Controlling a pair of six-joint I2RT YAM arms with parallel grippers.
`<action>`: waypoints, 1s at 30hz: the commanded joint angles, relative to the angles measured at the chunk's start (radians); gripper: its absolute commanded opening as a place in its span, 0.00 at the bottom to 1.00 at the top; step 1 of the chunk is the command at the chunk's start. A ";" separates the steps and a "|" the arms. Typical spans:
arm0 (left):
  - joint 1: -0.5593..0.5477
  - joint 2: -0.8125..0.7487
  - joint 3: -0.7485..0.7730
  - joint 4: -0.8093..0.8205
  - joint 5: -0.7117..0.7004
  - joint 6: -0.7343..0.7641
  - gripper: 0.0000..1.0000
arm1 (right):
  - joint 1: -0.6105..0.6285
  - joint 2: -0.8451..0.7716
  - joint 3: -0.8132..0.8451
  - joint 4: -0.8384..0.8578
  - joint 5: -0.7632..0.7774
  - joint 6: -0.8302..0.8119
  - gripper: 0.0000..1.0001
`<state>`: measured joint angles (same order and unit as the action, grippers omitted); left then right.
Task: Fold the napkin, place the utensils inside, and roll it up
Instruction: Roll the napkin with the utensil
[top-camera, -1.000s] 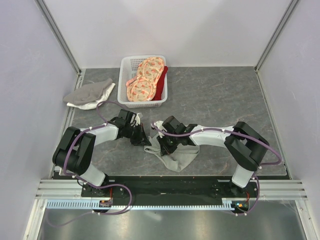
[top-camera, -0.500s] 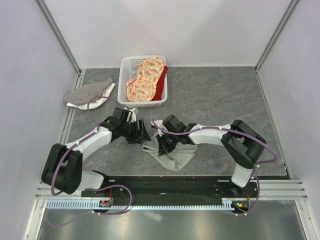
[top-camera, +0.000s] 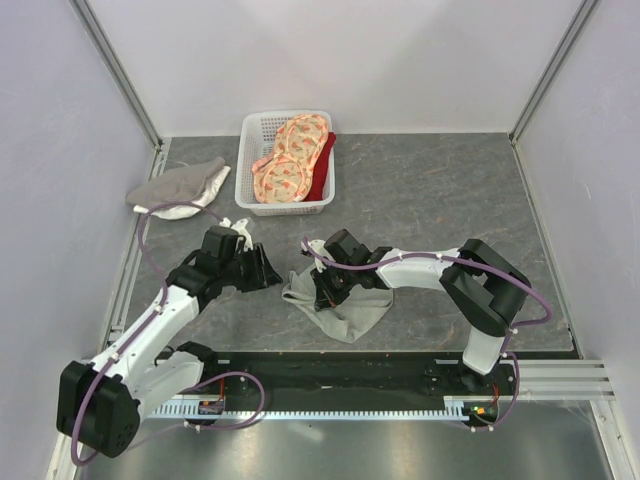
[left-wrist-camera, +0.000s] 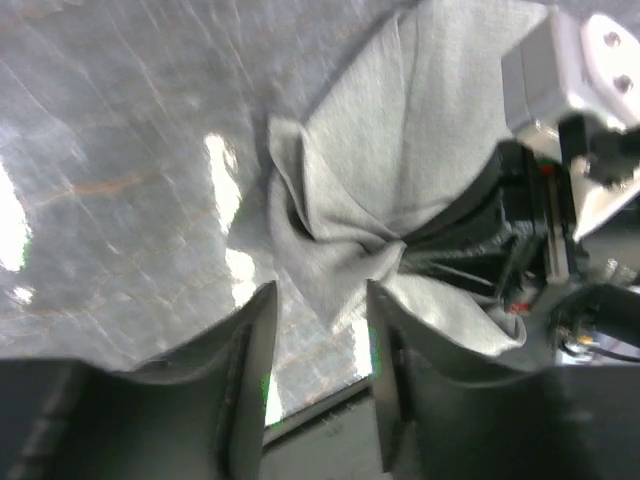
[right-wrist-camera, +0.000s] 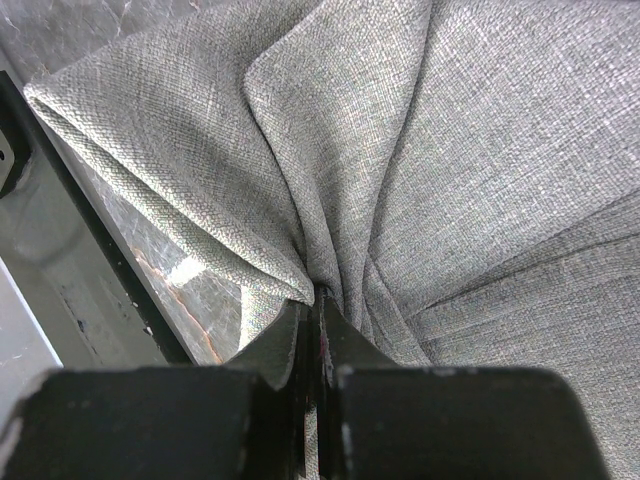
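- Left claw (top-camera: 264, 270) has backed off the napkin (top-camera: 350, 314) — now parted and empty.
- Right claw (right-wrist-camera: 316, 303) stays pinched on a bunched fold; spreading and folding remain.

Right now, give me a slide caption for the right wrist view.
Right hand shut on a pinch of the napkin, creases fanning out from the grip over the table.

Grey marbled table (top-camera: 440, 200) carries the crumpled napkin (top-camera: 350, 316); a white basket (top-camera: 244, 172); a grey-and-white cloth (top-camera: 180, 187).
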<state>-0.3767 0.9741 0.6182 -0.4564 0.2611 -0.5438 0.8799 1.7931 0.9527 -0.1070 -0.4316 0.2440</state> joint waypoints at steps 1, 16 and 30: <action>0.001 -0.012 -0.047 -0.048 0.147 -0.086 0.36 | 0.004 0.086 -0.055 -0.106 0.142 -0.040 0.00; -0.008 0.058 -0.144 0.120 0.299 -0.134 0.10 | 0.004 0.088 -0.052 -0.114 0.146 -0.043 0.00; -0.010 0.256 -0.138 0.452 0.333 -0.186 0.10 | 0.004 0.101 -0.060 -0.114 0.148 -0.038 0.00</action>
<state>-0.3824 1.1843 0.4736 -0.1467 0.5632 -0.6930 0.8799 1.7943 0.9524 -0.1070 -0.4316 0.2451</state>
